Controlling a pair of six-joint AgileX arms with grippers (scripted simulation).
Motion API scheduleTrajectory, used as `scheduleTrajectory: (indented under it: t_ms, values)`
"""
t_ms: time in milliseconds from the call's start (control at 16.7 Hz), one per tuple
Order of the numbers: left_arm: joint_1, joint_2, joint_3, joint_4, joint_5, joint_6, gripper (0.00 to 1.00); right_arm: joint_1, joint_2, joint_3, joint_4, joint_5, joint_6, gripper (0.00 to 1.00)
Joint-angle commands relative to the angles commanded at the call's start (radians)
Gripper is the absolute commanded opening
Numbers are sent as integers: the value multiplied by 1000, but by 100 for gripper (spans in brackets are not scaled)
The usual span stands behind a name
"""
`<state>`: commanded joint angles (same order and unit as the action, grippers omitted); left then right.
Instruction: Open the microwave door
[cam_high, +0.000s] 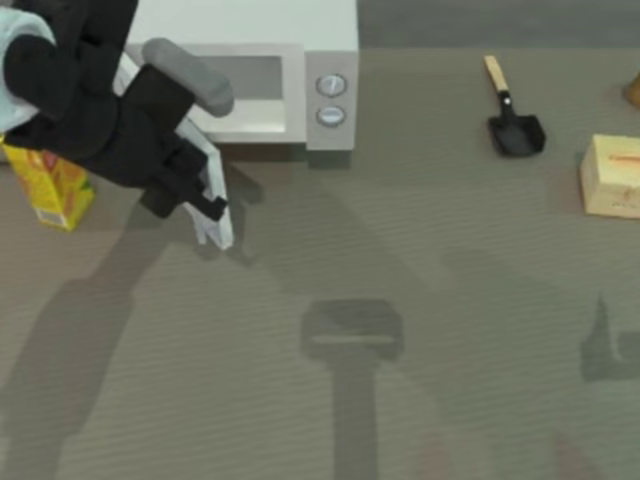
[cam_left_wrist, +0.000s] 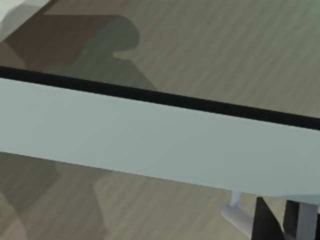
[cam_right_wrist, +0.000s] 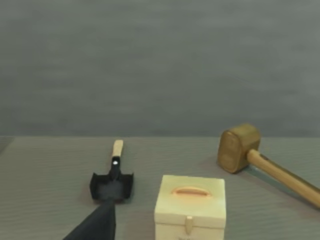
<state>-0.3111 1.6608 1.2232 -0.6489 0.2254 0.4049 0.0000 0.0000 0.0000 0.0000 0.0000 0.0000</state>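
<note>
Microwave: white box at the 12 o'clock edge of the desk, left of centre in the top view, with two round silver knobs on its right panel.
Microwave door: swung outward from the front of the microwave; its free edge points toward 6 o'clock, ending near the arm's shadow on the desk.
Door relative to left pincer: the door edge lies directly at the pincer tip, at the 5 o'clock end of the black arm body; the two overlap in the top view.
Left pincer state: finger opening cannot be determined; contact with the door looks likely but a grip cannot be confirmed.
Left wrist view: filled by a pale flat panel with a black edge strip, crossing the frame diagonally; desk surface above and below it. I cannot tell which door face this is.
Right pincer: not seen in the top view; only its shadow falls at 6 o'clock of the desk.
Right wrist view only: a wooden mallet on the desk, mostly out of the top view.
Both top and right wrist views: a black shovel with wooden handle and a cream box toward 2 o'clock.
Top view only: a yellow carton at 9 o'clock, partly under the left arm.
</note>
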Motion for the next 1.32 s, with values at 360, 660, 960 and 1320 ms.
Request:
scheduleTrajectory:
  t_ms: [360,660,960,1320]
  values:
    - [0,0,0,0,0,0,0,0,0,0,0,0,0,100]
    - [0,0,0,0,0,0,0,0,0,0,0,0,0,100]
    - [0,0,0,0,0,0,0,0,0,0,0,0,0,100]
    - [3,1,-2,-4,8,13,0,0,0,0,0,0,0,100]
